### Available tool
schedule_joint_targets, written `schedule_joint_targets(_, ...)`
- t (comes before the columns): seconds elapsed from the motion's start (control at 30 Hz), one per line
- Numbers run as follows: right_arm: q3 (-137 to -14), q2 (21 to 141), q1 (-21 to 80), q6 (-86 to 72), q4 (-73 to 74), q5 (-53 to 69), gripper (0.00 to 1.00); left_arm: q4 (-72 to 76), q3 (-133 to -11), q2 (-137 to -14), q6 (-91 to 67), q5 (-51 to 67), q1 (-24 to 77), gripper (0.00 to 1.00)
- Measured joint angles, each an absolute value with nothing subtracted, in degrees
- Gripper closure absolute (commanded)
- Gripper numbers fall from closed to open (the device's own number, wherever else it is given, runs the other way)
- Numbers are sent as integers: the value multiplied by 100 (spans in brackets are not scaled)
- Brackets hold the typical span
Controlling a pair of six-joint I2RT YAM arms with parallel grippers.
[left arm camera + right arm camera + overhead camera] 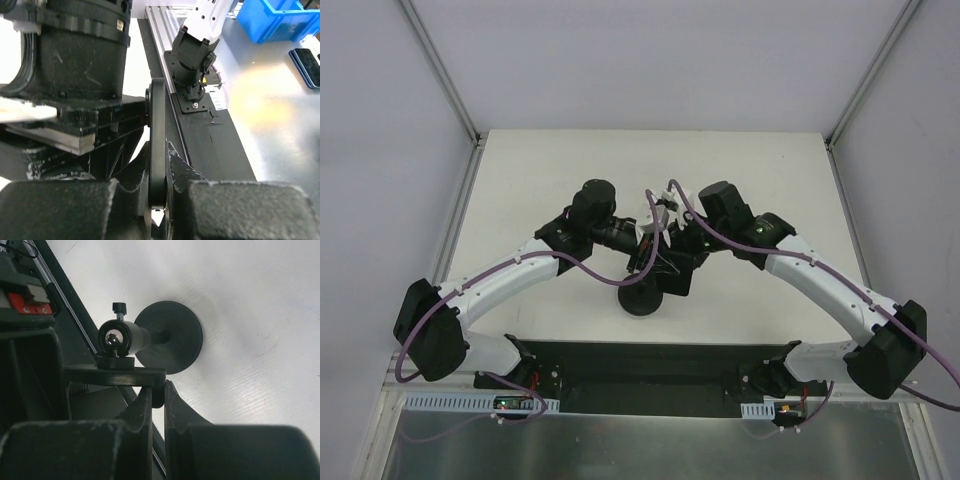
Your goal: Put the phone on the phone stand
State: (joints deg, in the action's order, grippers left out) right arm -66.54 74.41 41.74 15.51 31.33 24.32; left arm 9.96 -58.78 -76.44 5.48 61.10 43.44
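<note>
The rough black fingers (235, 210) of the left gripper (157, 202) are clamped on the phone (156, 130), a thin flat black slab with rounded corners. The left wrist view shows it edge-on. It stands up out of the narrow slot between the pads, with a small side button near its far end. A flat black plate (107, 112) butts against its left face just beyond the fingertips.

The fingers (137, 415) of the right gripper (158, 402) are pinched on a thin black edge at the end of the flat cradle plate of the phone stand (170, 337). The stand is all black, with a round disc base, a short stem, a ball joint and a small thumb screw. The cradle plate crosses right over the fingertips. The disc base lies farther out and rests on the white table (250, 315).

From above, both grippers meet over the middle of the table. The disc base sits just below them, towards the arm bases. Whether the phone is seated in the cradle cannot be told, because the wrists and fingers cover the joint between them.
</note>
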Motion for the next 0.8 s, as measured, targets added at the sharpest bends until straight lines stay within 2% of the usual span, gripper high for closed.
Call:
schedule_joint_targets(0.33, -6654, 7271, 4025, 1575, 3238, 2421, 99, 698, -5878, -7623, 906, 5795, 4355, 100)
schedule_joint_targets(0.5, -6654, 7188, 4021, 1396, 3188, 2082, 100, 602, -5817, -7380, 1076, 4989, 4471, 100)
schedule_joint_targets(0.6, -6643, 7015, 4038, 993, 3173, 1404, 99, 589, -5728, -7091, 1243, 3833, 4720, 100)
schedule_joint_targets(0.73, -6337, 6595, 4366, 84, 2971, -224, 99, 720, -5642, -7046, 1284, 2209, 5065, 100)
schedule_joint_targets(0.8, -6108, 6458, 4856, -508, 2884, -1361, 100, 867, -5492, -7052, 1258, 1459, 5242, 100)
